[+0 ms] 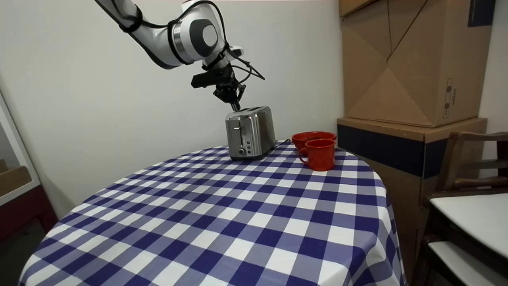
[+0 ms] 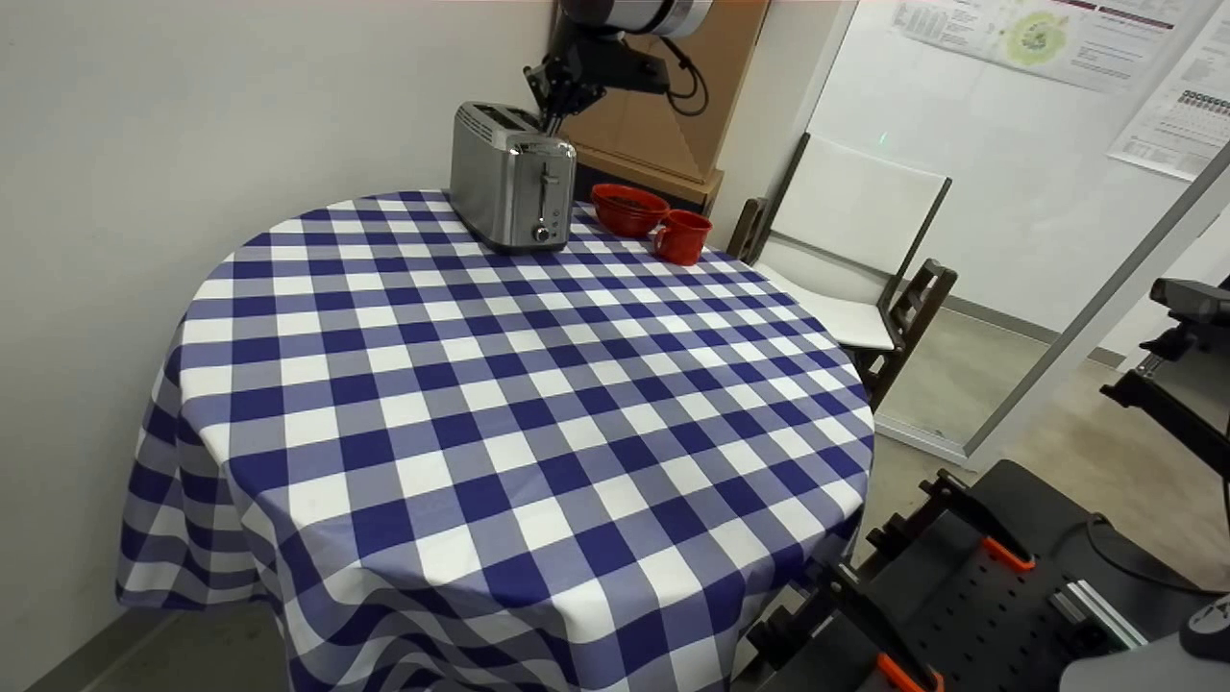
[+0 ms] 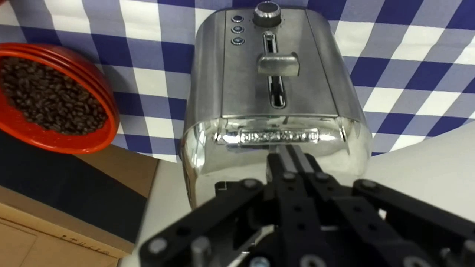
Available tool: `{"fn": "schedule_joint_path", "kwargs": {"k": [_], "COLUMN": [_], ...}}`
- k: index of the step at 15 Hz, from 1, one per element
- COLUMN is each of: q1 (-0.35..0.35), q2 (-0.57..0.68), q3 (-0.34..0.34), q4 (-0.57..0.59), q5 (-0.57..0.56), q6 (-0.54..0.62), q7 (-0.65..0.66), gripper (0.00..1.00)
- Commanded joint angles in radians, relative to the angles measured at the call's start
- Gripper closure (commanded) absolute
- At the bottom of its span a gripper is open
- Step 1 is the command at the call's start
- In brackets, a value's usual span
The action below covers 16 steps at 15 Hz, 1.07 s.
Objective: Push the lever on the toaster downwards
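The shiny silver toaster (image 1: 262,131) stands upright on the checked tablecloth; it also shows in an exterior view (image 2: 485,173) and in the wrist view (image 3: 207,92). Its grey narrow end carries a vertical slot with a metal lever (image 3: 278,65), which sits in the upper part of the slot in both exterior views (image 1: 238,128) (image 2: 549,179). My gripper (image 1: 237,109) points down at the toaster's top front edge, above the lever (image 2: 552,125). In the wrist view its fingers (image 3: 293,150) are together with nothing between them. Whether the tips touch the toaster's top I cannot tell.
A red bowl (image 3: 107,111) of dark beans and a red mug (image 1: 321,155) stand beside the toaster. A black cord (image 1: 282,143) runs behind it. The wall (image 1: 119,79) and stacked cardboard boxes (image 1: 397,71) stand beyond the table (image 1: 206,198).
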State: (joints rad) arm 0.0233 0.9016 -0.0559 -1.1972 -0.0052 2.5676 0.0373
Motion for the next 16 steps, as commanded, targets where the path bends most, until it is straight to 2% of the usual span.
{"fn": "schedule_joint_path", "kwargs": {"k": [1,16], "q1": [0.000,0.000], "q2": [0.062,0.130], "q3": [0.003,-0.001], "q4": [0.081,0.153], "q5": [-0.019,-0.027], "q6": [-0.042,-0.140], "q7": [-0.005,0.000], "gripper": [0.99,0.99]}}
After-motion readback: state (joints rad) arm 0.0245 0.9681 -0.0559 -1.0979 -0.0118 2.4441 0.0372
